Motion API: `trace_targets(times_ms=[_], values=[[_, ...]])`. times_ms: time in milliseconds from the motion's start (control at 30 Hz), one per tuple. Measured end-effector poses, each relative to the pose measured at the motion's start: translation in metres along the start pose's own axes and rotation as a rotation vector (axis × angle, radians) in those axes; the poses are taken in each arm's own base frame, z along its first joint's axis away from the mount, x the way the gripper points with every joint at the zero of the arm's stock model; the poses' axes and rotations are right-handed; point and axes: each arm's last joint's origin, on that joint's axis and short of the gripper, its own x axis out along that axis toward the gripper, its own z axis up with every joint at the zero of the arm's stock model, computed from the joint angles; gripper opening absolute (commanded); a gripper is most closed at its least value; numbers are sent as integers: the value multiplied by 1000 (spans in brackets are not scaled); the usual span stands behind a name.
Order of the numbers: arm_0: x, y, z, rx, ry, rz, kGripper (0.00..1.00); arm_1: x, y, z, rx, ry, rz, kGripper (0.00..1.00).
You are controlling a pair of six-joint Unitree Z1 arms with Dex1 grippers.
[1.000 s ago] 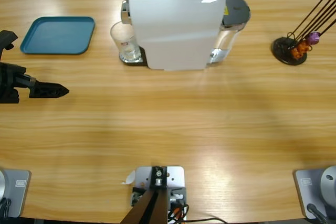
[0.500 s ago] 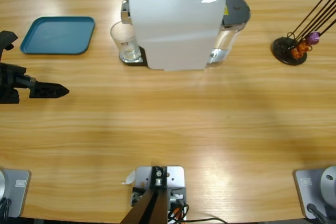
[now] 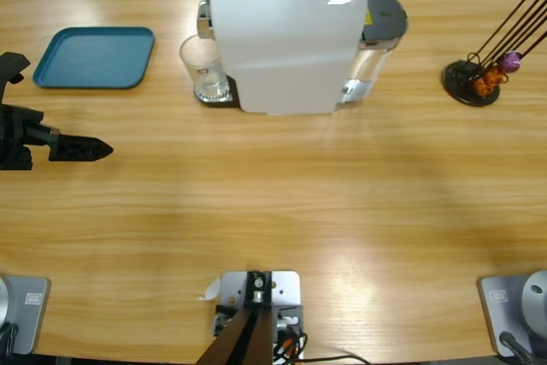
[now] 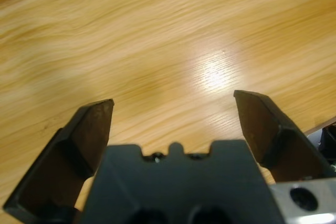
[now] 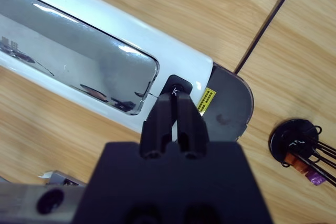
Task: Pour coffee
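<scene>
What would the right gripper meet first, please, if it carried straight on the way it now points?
Most likely the small black button on top of the white coffee machine: the right gripper, jaws shut, aims right at it. Whether they already touch is unclear.

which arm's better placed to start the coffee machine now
Right. Its gripper, jaws shut, sits right over the black button on top of the white coffee machine. The left gripper hangs open over bare table, well left of the machine.
</scene>
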Motion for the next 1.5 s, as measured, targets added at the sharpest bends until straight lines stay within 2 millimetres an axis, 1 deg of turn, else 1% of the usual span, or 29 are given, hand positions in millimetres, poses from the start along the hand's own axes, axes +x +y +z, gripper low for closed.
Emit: trace_targets(times_ms=[267, 367, 433, 467, 500, 533, 567, 600, 667, 733, 767, 833, 933, 1000, 1067, 1200, 1233, 1333, 1400, 1467, 1500], values=[[0, 0, 0, -1, 1, 0, 1000, -1, 0, 0, 0, -2, 0, 0], [0, 0, 0, -3, 1, 0, 1000, -6, 0, 1, -5, -12, -17, 0], [1, 0, -1, -2, 3, 0, 1000, -14, 3, 0, -19, -31, -20, 0], [0, 0, -1, -2, 3, 0, 1000, -19, 6, -2, -33, -42, -15, 68], [0, 0, -2, -1, 1, -1, 1000, -28, 11, -5, -54, -57, -6, 427], [-1, 0, -3, -1, -1, -2, 1000, -39, 16, -11, -72, -76, 3, 645], [-2, 0, -3, -1, -4, -3, 1000, -53, 22, -18, -92, -99, 12, 827], [-3, 1, -4, -1, -8, -4, 1000, -65, 26, -26, -108, -119, 17, 921], [-5, 1, -5, -1, -19, -8, 1000, -92, 27, -42, -125, -166, 27, 945], [-9, 1, -6, 1, -36, -14, 1000, -112, 24, -56, -130, -198, 30, 947], [-12, 1, -7, 3, -45, -18, 1000, -119, 22, -64, -130, -206, 30, 950], [-15, 0, -8, 10, -59, -27, 1000, -123, 18, -77, -130, -194, 28, 950], [-19, -2, -11, 22, -73, -38, 1000, -115, 14, -94, -114, -149, 21, 950], [-21, -3, -13, 29, -78, -44, 1000, -103, 13, -104, -109, -123, 20, 958], [-22, -4, -14, 36, -80, -49, 1000, -91, 11, -119, -108, -114, 33, 997], [-22, -5, -15, 46, -79, -54, 1000, -73, 8, -146, -112, -109, 81, 1000], [-22, -6, -15, 47, -79, -55, 1000, -66, 7, -152, -113, -102, 92, 1000], [-22, -6, -15, 49, -79, -56, 1000, -33, 8, -172, -136, -83, 114, 1000], [-22, -6, -15, 50, -79, -56, 1000, -13, 10, -183, -163, -112, 127, 1000], [-22, -6, -15, 53, -79, -57, 1000, -1, 10, -189, -175, -157, 136, 1000], [-22, -6, -15, 55, -79, -57, 1000, 0, 10, -191, -180, -181, 137, 1000]])
